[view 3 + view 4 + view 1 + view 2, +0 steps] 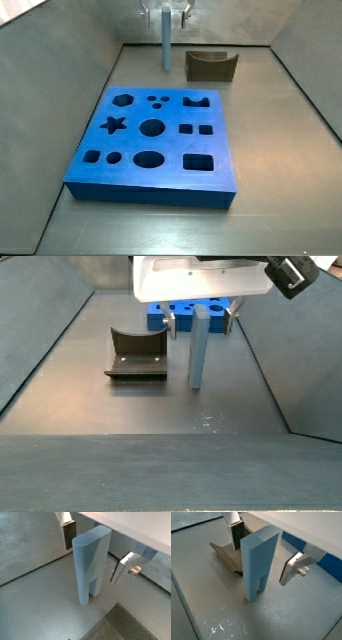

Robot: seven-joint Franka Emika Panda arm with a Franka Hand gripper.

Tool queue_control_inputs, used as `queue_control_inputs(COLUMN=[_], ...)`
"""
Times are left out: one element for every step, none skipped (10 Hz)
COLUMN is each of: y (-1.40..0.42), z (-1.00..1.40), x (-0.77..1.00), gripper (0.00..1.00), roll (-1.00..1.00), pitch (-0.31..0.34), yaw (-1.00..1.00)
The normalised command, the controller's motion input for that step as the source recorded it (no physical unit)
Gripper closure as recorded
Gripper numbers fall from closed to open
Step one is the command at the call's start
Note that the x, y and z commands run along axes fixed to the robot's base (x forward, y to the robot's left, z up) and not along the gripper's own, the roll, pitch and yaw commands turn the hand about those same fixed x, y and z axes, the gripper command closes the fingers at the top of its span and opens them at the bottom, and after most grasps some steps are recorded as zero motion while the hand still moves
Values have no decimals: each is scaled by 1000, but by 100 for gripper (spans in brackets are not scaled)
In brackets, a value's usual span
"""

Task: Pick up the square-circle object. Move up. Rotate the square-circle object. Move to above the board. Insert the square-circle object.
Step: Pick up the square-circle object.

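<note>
The square-circle object (90, 562) is a tall light-blue bar with one rounded end. It stands upright on the grey floor, as both wrist views (259, 562) and both side views (167, 40) (198, 346) show. My gripper (92, 561) is open around its upper part, with one silver finger (122, 568) on each side and a gap showing at each finger; it also shows in a wrist view (262, 562) and in both side views (167, 15) (199, 324). The board (154, 130) (187, 308), a thick blue slab with shaped cut-outs, lies apart from the bar.
The fixture (210, 66), an olive-brown bracket (136, 353), stands on the floor right beside the bar (228, 557). Grey walls (80, 90) close in the floor on the sides.
</note>
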Motion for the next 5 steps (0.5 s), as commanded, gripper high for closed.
queue_control_inputs(y=[0, 0, 0, 0, 0], z=[0, 0, 0, 0, 0], x=[0, 0, 0, 0, 0], gripper=[100, 100, 100, 100, 100], roll=[0, 0, 0, 0, 0], pitch=[0, 0, 0, 0, 0], yaw=[0, 0, 0, 0, 0])
